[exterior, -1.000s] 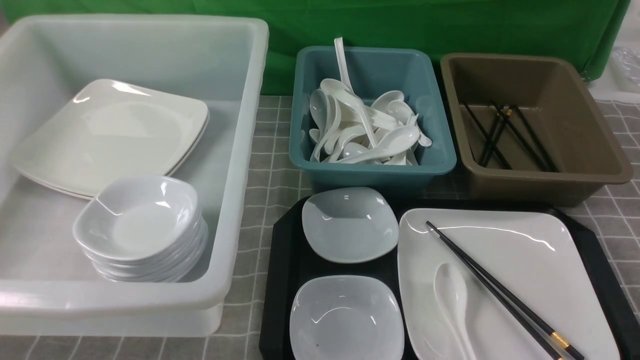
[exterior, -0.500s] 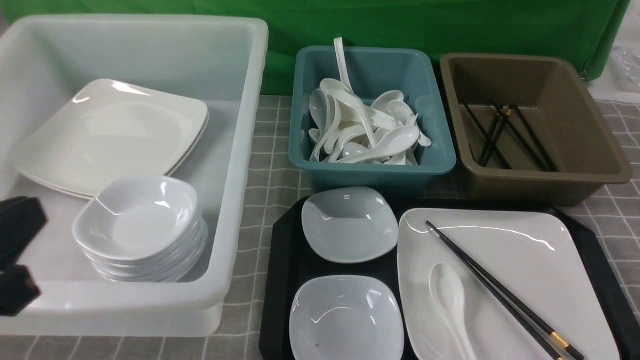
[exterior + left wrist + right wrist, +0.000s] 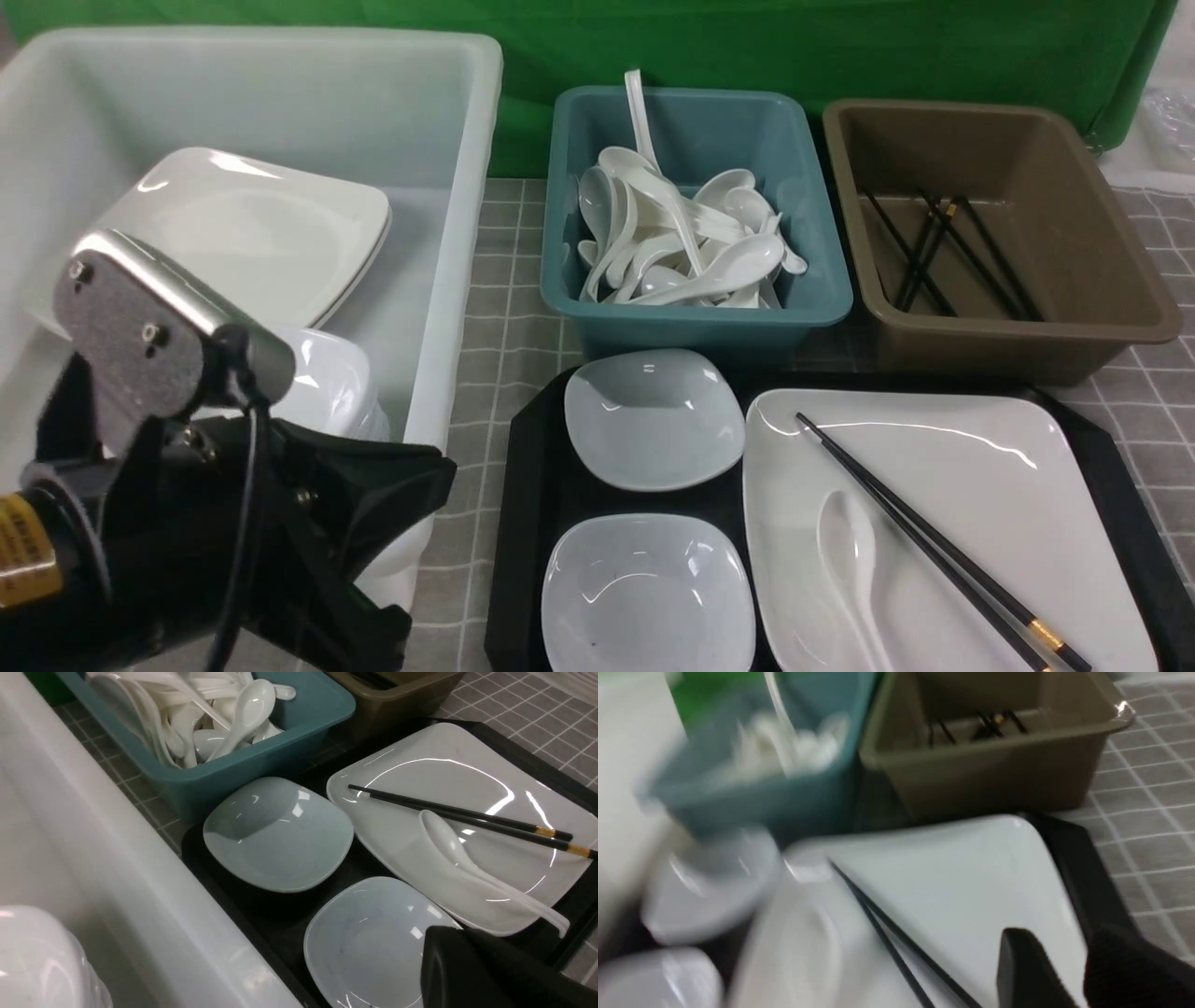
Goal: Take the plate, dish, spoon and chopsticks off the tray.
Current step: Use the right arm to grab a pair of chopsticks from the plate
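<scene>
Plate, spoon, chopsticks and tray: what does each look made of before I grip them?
Plate: glossy white with sharp highlights; ceramic or melamine, I cannot tell which.
Spoon: same glossy white; likely porcelain or melamine.
Chopsticks: thin, near-matte black with a gold band; probably plastic or lacquered wood.
Tray: dull black, hardly any reflections, raised rim; looks like moulded plastic.

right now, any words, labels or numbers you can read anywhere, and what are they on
Yellow sticker on the left arm: it carries dark print, but it is too small and blurred to read.
Nothing else in any view carries readable words, numbers or signs.
</scene>
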`<move>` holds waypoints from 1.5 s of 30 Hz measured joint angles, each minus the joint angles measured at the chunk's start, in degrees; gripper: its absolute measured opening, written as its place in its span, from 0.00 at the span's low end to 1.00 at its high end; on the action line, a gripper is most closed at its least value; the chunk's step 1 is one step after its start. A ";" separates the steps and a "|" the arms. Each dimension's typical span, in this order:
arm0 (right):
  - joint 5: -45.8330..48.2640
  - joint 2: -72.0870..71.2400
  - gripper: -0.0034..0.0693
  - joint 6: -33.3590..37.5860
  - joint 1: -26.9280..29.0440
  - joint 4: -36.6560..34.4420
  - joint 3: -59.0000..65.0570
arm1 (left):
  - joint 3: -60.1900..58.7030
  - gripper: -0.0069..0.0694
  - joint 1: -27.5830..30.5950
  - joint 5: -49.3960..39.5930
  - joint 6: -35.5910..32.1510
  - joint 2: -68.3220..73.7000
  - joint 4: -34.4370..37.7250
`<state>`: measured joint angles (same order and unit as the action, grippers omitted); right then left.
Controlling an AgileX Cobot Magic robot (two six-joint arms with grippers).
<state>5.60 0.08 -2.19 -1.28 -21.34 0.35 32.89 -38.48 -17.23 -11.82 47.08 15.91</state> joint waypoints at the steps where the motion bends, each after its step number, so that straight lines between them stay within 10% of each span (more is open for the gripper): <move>1: -1.66 0.00 0.37 -1.88 0.00 -0.63 0.00 | 0.00 0.12 -0.07 0.00 0.05 -0.38 0.00; 7: -1.08 1.08 0.33 -8.65 -0.58 -2.21 -2.35 | 0.00 0.12 -0.25 -1.22 0.05 -3.64 -0.21; 20: 43.07 52.65 0.28 16.07 -6.30 8.39 -42.42 | 7.60 0.12 -0.36 -6.98 -0.24 -6.20 -2.20; 33: 33.42 82.07 0.75 16.82 -12.37 14.55 -45.76 | 7.63 0.12 -0.36 -12.52 -0.24 -11.68 -2.91; 45: 29.00 91.71 0.76 16.82 -13.84 18.10 -45.76 | 7.63 0.12 -0.36 -12.72 -0.19 -11.87 -3.02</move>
<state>34.59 91.78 14.63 -15.12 -3.23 -45.41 40.51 -38.85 -29.95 -12.01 35.21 12.89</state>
